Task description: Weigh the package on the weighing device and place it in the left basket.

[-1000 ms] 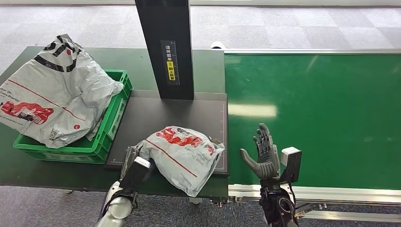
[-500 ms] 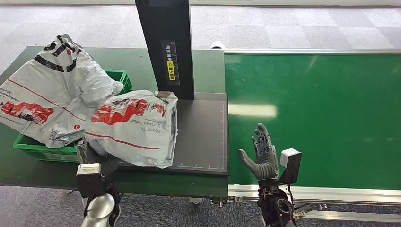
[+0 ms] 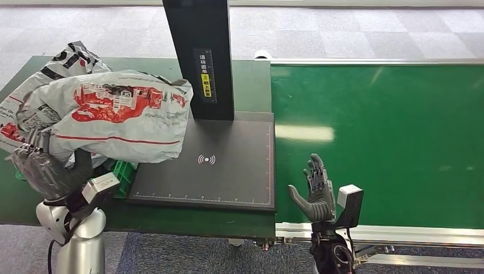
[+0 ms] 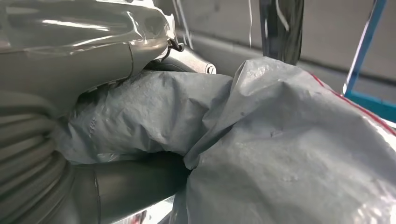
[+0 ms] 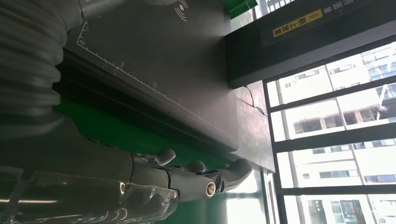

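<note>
Green conveyor belt fills the right of the scene, bare; dark green table to its left, carrying the weighing device, a flat black plate with a black post rising at its far edge; plate surface bare, wireless mark showing near its centre.

Left basket, green, sits at the left of the plate; mostly hidden under a large grey mailer bag already lying in it.

Package, a grey poly mailer with red print, hangs above the basket and the left edge of the plate, off the scale, not yet set down; weighing judged done, placing in hand.

Left hand at the near left, fingers clamped on the package's near-left end; the left wrist view shows film bunched against the thumb.

Right hand over the near edge of the belt, fingers apart and upright, holding nothing.

Handling, as judged: soft, crumpled, slick film; looks light; sags from a one-end hold and could slip; a gathered fold near an end gives the firmest purchase.
</note>
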Robot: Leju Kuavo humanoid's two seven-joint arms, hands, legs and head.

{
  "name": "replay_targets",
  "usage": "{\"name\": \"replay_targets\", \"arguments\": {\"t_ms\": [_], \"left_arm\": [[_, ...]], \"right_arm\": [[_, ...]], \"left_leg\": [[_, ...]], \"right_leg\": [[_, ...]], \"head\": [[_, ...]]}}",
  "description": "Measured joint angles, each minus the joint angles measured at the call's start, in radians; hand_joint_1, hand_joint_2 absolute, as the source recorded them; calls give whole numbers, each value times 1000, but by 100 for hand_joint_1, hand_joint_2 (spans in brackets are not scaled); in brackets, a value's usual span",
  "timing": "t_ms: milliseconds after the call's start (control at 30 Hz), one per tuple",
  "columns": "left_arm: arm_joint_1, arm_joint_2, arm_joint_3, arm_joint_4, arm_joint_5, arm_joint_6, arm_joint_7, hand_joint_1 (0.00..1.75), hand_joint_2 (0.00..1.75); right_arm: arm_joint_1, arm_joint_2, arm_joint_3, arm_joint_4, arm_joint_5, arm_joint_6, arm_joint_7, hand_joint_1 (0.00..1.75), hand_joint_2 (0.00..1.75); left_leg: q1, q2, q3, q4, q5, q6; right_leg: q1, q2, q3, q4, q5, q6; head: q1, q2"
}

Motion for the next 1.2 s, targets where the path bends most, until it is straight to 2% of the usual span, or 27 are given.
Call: {"name": "replay_targets", "arguments": {"t_ms": [67,133,167,267,300,333,467,700,800,867,933,1067,1200], "left_arm": [[-22,-5,32,8,-36,0,4,171,175],[-58,-4,55,71,-119,-16,56,172,175],[-81,6,58,128,-176,-39,128,174,175],[-141,55,26,331,-258,-166,465,175,175],[-153,69,11,391,-238,-203,548,175,175],[-162,82,-1,445,-209,-229,595,175,175],[-186,115,-35,592,-140,-285,636,172,175],[-263,158,-77,709,-106,-403,723,175,175],[-275,172,-80,741,-63,-347,707,175,175],[-271,176,-67,752,19,-277,637,175,175],[-260,176,-43,752,152,-245,542,175,175],[-242,174,5,729,452,-272,380,175,175],[-241,175,35,718,570,-285,337,175,175]], "right_arm": [[3,-2,0,-5,-3,0,2,0,175],[7,-3,-1,-14,-4,0,4,0,175],[10,-4,-1,-21,-2,0,6,0,175],[17,-5,-3,-38,17,6,13,0,175],[18,-5,-4,-40,25,10,14,0,175],[19,-5,-6,-40,31,14,15,0,175],[19,-4,-10,-40,46,19,15,0,175],[12,0,-15,-38,63,25,20,0,175],[9,4,-16,-38,64,25,26,0,175],[10,6,-18,-39,62,24,33,0,175],[14,6,-21,-43,57,21,38,0,175],[19,6,-23,-48,45,17,43,0,175],[18,6,-22,-48,41,15,43,0,175]], "left_leg": [[0,0,0,0,0,0],[0,-1,0,0,0,0],[0,-1,0,0,0,0],[0,2,1,0,1,0],[0,4,1,0,1,0],[0,5,1,0,1,0],[0,4,0,0,1,0],[0,-6,4,-1,1,0],[0,-6,8,-1,1,0],[0,-4,8,-1,3,-2],[1,-1,7,-1,5,-2],[1,-1,4,-1,6,-2],[1,0,1,-1,5,-3]], "right_leg": [[0,0,-1,0,0,0],[0,-1,-1,0,0,0],[0,-2,0,0,0,0],[0,1,0,0,2,-2],[0,2,0,0,2,-3],[0,3,-1,0,3,-3],[0,3,-1,0,2,-3],[0,-5,8,0,-1,-1],[0,-5,11,0,0,-3],[0,-4,10,0,2,-4],[1,-2,7,0,4,-5],[1,-2,4,1,4,-5],[1,-1,1,1,4,-4]], "head": [[0,0],[0,0],[0,0],[0,0],[0,0],[0,0],[0,0],[0,0],[0,0],[0,0],[0,0],[0,0],[0,0]]}}
